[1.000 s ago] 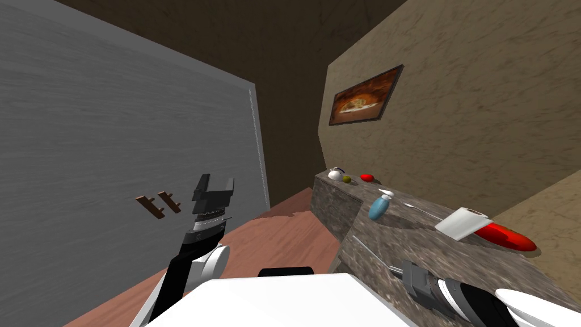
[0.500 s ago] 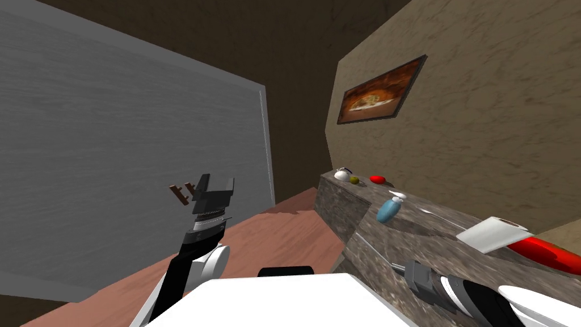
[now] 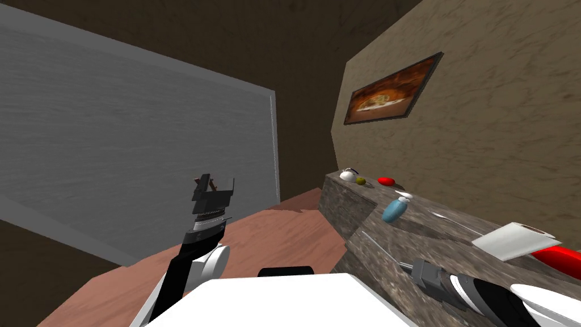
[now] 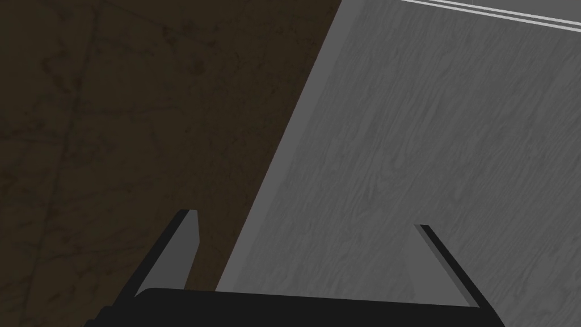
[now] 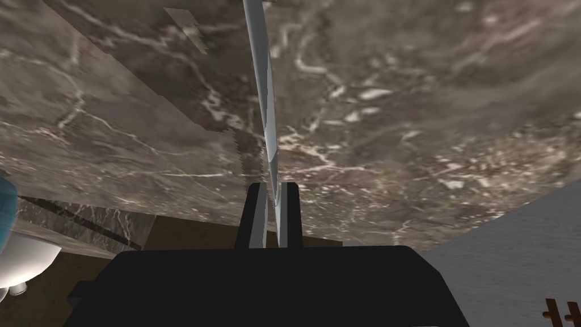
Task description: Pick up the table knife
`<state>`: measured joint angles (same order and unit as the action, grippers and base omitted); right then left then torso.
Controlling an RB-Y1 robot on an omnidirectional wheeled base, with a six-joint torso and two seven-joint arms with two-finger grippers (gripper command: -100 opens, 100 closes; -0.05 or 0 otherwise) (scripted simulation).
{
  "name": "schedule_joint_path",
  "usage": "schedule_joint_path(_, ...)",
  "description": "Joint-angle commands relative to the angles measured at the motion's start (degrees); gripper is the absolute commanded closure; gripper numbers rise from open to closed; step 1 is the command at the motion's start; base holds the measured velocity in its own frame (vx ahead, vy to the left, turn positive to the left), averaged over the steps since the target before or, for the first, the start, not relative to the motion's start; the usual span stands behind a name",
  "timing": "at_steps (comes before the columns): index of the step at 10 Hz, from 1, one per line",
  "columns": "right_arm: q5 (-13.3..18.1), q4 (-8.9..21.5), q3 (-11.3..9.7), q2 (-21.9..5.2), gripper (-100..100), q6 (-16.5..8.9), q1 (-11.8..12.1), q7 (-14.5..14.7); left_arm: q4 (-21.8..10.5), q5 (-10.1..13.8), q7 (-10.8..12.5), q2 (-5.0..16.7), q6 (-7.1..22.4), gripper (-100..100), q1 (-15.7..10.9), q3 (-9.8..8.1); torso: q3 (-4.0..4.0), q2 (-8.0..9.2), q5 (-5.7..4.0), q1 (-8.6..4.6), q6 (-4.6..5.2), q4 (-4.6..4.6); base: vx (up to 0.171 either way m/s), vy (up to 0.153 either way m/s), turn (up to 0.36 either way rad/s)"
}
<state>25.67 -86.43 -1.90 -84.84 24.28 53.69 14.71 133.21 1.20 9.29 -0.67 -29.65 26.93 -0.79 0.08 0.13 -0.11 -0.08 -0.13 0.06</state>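
The table knife (image 5: 265,102) is a thin, pale grey blade running straight out from between my right gripper's (image 5: 274,187) fingers, which are shut on its near end. Behind it is the brown marbled counter top (image 5: 397,113). In the head view the knife (image 3: 381,251) shows as a fine line over the counter's (image 3: 431,244) near edge, ahead of the right gripper (image 3: 404,265). I cannot tell whether it touches the counter. My left gripper (image 3: 214,183) is held up to the left over the floor, its fingers (image 4: 181,250) wide apart and holding nothing.
Further along the counter are a blue bottle (image 3: 394,209) standing upright, a spoon (image 3: 454,220), a white roll (image 3: 513,240), a long red thing (image 3: 559,258), a small red item (image 3: 386,181) and a white pot (image 3: 347,176). A grey wall panel (image 3: 142,159) stands left, above a reddish floor (image 3: 272,238).
The whole head picture has slid to the right, so I have turned left. The wall hooks now sit behind my left gripper. Both arms hold their pose and the knife stays gripped.
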Motion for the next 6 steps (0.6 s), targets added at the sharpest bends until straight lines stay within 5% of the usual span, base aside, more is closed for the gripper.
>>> schedule_joint_path(1,0.03,1.68,-0.44,0.09,100,0.96,-1.12,-0.63,0.00,0.00,0.00,0.00,0.00,0,0.00,0.00,0.00,0.00,0.00,0.00,0.00,0.00,-0.078,0.034,0.107)
schedule_joint_path(4,-0.40,7.23,-0.57,0.11,100,4.13,-3.48,-3.45,0.00,0.00,0.00,0.00,0.00,0,0.00,0.00,0.04,0.07,-0.01,-0.05,-0.02,0.02,-0.121,0.048,0.209)
schedule_joint_path(5,-0.29,5.98,-0.48,0.17,100,3.28,-2.84,-2.65,0.00,0.00,0.00,0.00,0.00,0,0.00,0.00,0.10,0.17,0.01,0.08,0.00,0.04,-0.064,0.036,0.047)
schedule_joint_path(6,-0.32,6.14,-0.40,0.14,0,3.50,-2.90,-2.85,0.00,0.00,0.00,0.00,0.00,0,0.01,-0.01,0.03,0.02,0.01,-0.01,0.10,0.02,-0.009,0.006,-0.011)
